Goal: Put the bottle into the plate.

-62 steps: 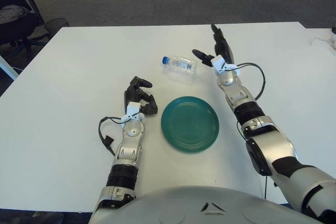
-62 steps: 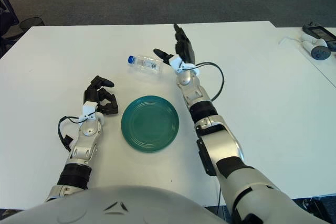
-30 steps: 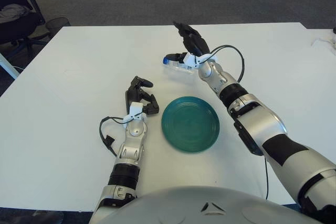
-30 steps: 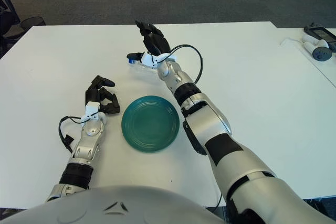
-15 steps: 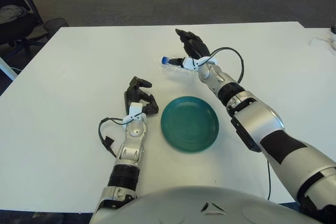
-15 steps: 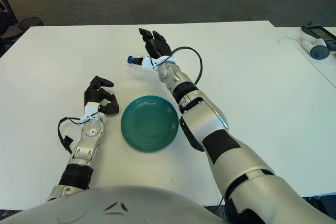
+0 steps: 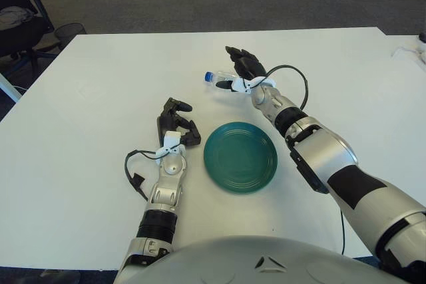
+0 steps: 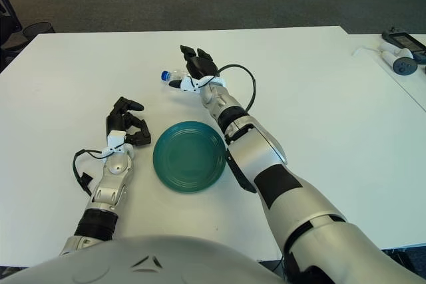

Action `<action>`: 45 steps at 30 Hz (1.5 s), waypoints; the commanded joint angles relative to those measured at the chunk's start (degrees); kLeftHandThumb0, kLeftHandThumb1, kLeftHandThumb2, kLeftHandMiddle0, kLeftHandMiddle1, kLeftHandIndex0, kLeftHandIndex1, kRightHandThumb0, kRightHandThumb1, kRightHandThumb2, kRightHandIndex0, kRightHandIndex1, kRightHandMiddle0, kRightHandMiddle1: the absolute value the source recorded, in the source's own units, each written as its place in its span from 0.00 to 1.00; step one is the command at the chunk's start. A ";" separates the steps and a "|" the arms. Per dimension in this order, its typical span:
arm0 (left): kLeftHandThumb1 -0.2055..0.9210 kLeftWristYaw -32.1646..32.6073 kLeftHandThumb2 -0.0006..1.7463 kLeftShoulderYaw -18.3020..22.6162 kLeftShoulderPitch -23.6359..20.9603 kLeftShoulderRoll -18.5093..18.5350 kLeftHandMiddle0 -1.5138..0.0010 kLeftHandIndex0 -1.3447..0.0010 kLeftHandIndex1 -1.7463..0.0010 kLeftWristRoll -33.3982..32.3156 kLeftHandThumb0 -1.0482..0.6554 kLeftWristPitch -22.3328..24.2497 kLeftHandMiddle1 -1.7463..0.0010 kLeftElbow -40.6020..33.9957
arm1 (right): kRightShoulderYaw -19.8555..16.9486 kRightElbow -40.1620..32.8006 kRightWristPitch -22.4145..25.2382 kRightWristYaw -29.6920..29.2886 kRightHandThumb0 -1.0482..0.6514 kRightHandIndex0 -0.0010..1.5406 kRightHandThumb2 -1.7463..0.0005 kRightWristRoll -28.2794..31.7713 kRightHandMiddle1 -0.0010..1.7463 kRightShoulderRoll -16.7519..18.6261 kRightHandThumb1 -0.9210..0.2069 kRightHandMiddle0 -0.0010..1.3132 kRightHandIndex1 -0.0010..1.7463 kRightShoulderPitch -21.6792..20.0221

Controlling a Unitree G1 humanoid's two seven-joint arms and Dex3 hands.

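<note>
The right hand is seen reached out over the far middle of the white table, with its dark fingers spread open beside the bottle. The bottle is a small clear one with a blue cap; it lies roughly level, cap end pointing toward the robot's left, and part of its body is covered by the hand. The bottle is resting on the table. The thumb is seen at the bottle's near side, but the bottle is not pinched between thumb and fingers.

The green plate is seen flat on the table, nearer the robot than the bottle and well apart from it. Nothing is in it.

The left hand is shown just beside the plate, on its left side, with its fingers loosely curled and nothing held. A black cable is looped beside its wrist.

A black cable is also looped by the right wrist. A dark office chair is seen at the far left, off the table, and some small devices at the far right table edge.
</note>
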 commanded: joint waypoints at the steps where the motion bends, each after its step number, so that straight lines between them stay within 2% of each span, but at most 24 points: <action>1: 0.13 0.20 1.00 0.49 2.47 -0.90 0.42 0.49 0.00 -0.19 0.61 2.53 0.00 1.91 | 0.57 0.59 0.74 0.36 0.00 0.00 0.81 -0.83 0.07 0.03 0.00 0.00 0.00 -0.72; 11: 0.13 0.45 1.00 0.48 2.41 -0.81 0.42 0.49 0.00 0.09 0.61 2.66 0.00 1.99 | 1.76 1.35 1.76 0.57 0.00 0.00 0.78 -1.50 0.05 -0.03 0.00 0.00 0.00 -0.21; 20: 0.12 0.51 1.00 0.51 2.26 -1.04 0.41 0.49 0.00 -0.08 0.61 2.79 0.02 2.07 | 3.18 1.73 2.50 1.17 0.00 0.00 0.79 -2.65 0.03 0.43 0.00 0.00 0.00 0.12; 36: 0.11 1.40 1.00 0.34 2.05 -1.50 0.40 0.48 0.00 0.21 0.61 3.45 0.03 1.93 | 7.66 2.67 4.59 3.23 0.00 0.00 0.79 -6.76 0.00 1.49 0.00 0.00 0.00 1.37; 45: 0.11 1.84 1.00 0.39 1.53 -1.29 0.40 0.48 0.00 0.11 0.61 2.25 0.03 3.11 | 10.36 3.35 5.53 3.82 0.00 0.00 0.78 -9.09 0.00 1.75 0.00 0.00 0.00 2.23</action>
